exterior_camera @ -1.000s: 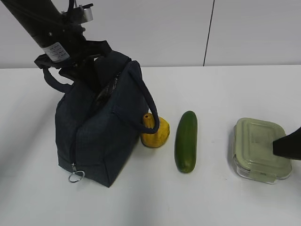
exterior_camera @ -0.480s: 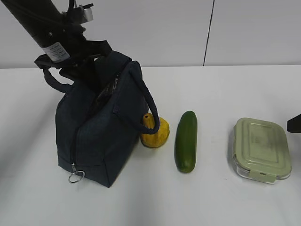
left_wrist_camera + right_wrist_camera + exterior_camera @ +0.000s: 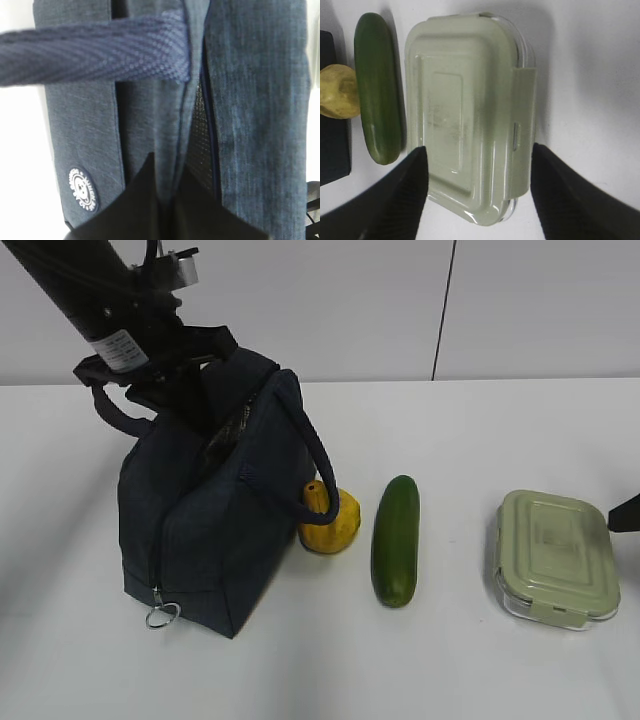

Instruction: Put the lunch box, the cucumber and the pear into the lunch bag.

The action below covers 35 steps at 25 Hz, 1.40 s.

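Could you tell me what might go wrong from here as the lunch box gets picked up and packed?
1. The right end effector is open and still above and to the right of the lunch box, not yet around it; smooth glass sides may slip.
2. The lunch bag mouth looks narrow, held by the left end effector at one edge, so the box may catch on the rim.
3. The cucumber and pear lie along the path and could get knocked.

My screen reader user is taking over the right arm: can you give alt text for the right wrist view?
Looking straight down, the open right gripper has a dark finger on either side, still above the lunch box, whose pale green lid is clipped on. The cucumber lies parallel on the white table to its left, then the pear against a dark edge of the lunch bag.
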Each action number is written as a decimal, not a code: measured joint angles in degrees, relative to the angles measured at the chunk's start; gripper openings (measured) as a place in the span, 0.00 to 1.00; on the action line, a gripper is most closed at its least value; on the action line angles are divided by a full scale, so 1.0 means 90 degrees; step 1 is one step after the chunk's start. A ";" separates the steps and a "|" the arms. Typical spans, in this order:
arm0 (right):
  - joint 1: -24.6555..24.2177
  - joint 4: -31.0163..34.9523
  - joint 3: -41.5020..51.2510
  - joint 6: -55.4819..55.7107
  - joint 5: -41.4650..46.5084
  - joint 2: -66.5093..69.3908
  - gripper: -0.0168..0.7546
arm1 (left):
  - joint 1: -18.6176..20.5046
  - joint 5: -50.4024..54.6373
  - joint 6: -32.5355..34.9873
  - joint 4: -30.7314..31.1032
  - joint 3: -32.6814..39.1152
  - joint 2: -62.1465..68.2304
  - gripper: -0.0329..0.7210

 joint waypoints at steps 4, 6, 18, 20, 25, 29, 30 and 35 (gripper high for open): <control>0.0000 0.0144 0.0000 -0.0294 0.0007 0.0011 0.64 | 0.0000 0.0000 0.0000 0.0000 0.0000 0.0000 0.05; 0.0000 0.0235 0.0000 -0.0349 -0.0051 0.0097 0.64 | 0.0000 0.0000 0.0000 0.0000 0.0000 0.0000 0.05; 0.0000 0.0746 -0.0017 -0.1064 -0.0111 0.0923 0.87 | 0.0000 0.0000 0.0000 0.0006 0.0000 0.0000 0.05; 0.0000 0.0879 -0.0028 -0.1238 -0.0111 0.1094 0.87 | 0.0000 0.0000 0.0000 0.0006 0.0000 0.0000 0.05; 0.0000 0.1255 -0.0051 -0.1736 0.0072 0.1568 0.86 | 0.0000 0.0000 0.0000 0.0006 0.0000 0.0000 0.05; 0.0000 0.1419 -0.0150 -0.1941 0.0358 0.1900 0.81 | 0.0000 0.0000 0.0000 0.0006 0.0000 0.0000 0.05; 0.0000 0.1432 -0.0183 -0.1952 0.0444 0.1983 0.79 | 0.0000 0.0000 0.0000 0.0006 0.0000 0.0000 0.05; 0.0000 0.1559 -0.0422 -0.1971 0.0838 0.2279 0.67 | 0.0000 0.0000 0.0000 0.0006 0.0000 0.0000 0.05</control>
